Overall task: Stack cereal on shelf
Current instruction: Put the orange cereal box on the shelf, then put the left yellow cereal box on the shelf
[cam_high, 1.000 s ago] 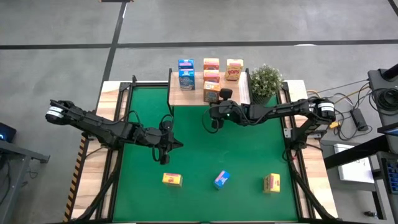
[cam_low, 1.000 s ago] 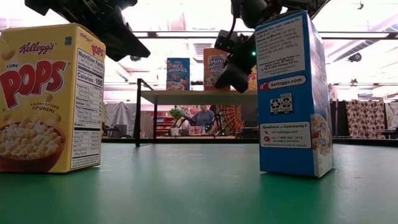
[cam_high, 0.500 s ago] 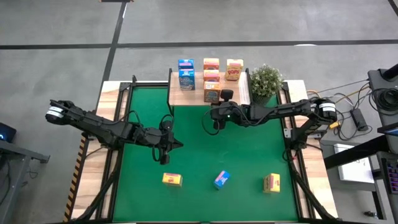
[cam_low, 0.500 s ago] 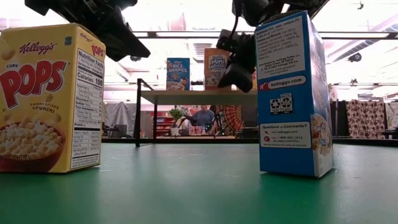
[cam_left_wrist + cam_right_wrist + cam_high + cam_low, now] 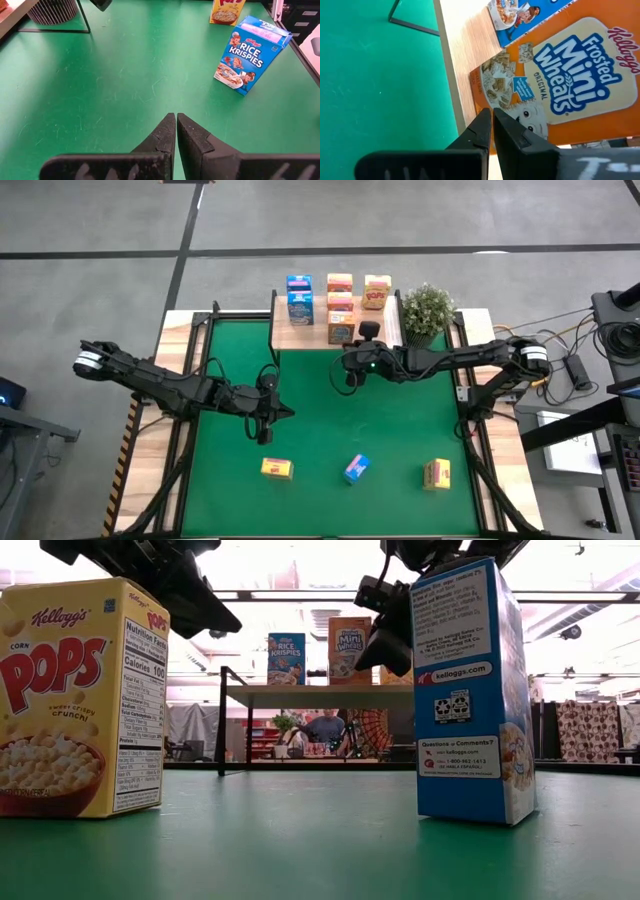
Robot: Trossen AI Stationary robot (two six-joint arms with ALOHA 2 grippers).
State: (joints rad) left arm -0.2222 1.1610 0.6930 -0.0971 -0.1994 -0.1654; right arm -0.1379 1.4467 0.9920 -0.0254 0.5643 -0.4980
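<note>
The light-wood shelf (image 5: 283,330) stands at the table's far edge. On it are two blue cereal boxes (image 5: 299,297), three orange ones (image 5: 340,305) and one yellow (image 5: 376,291). On the green mat near the front edge stand a yellow box (image 5: 277,468), a blue Rice Krispies box (image 5: 356,468) and another yellow box (image 5: 437,473). My right gripper (image 5: 346,366) is shut and hangs just in front of the shelf, facing the nearest Mini-Wheats box (image 5: 570,85). My left gripper (image 5: 263,423) is shut above the mat's left middle, with the blue box (image 5: 252,55) ahead of it.
A green potted plant (image 5: 427,310) stands at the shelf's right end. Black frame rails run along the mat's left and right sides. Bare green mat (image 5: 400,420) lies between the shelf and the front row of boxes. A person sits in the room beyond the shelf (image 5: 325,728).
My right gripper has risen a little in front of the shelf and drifted slightly toward the table's right, staying shut.
</note>
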